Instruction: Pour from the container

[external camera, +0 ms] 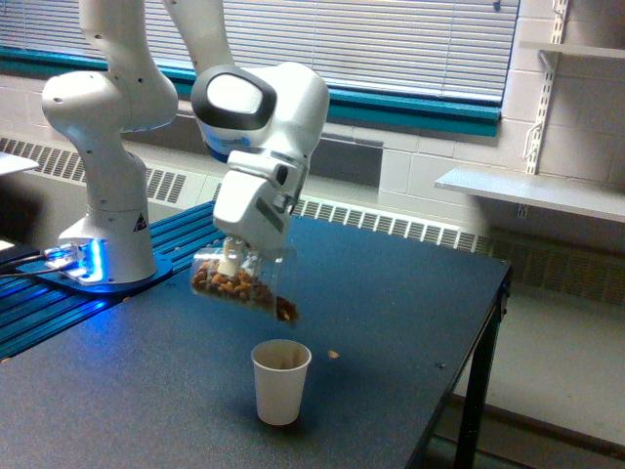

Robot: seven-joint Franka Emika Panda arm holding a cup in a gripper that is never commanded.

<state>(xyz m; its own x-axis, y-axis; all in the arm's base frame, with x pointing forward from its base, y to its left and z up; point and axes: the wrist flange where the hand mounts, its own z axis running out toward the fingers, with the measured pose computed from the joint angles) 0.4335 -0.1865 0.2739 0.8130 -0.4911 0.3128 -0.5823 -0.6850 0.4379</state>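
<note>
- The gripper (237,262) hangs from the white Panda arm (256,117) above the dark table (391,322); its fingers are closed on the clear plastic container (239,283), gripping it by its side, away from the rim.
- The container sits directly under the gripper, tipped steeply so that its mouth points down and toward the exterior view's right.
- Brown nut-like pieces (223,284) fill the lower side of the container, and a few are at its mouth (286,311).
- The white paper cup (281,381) stands upright on the table, below the gripper and slightly to the exterior view's right, apart from the container.
- One small brown piece (333,354) lies on the table just right of the paper cup.
</note>
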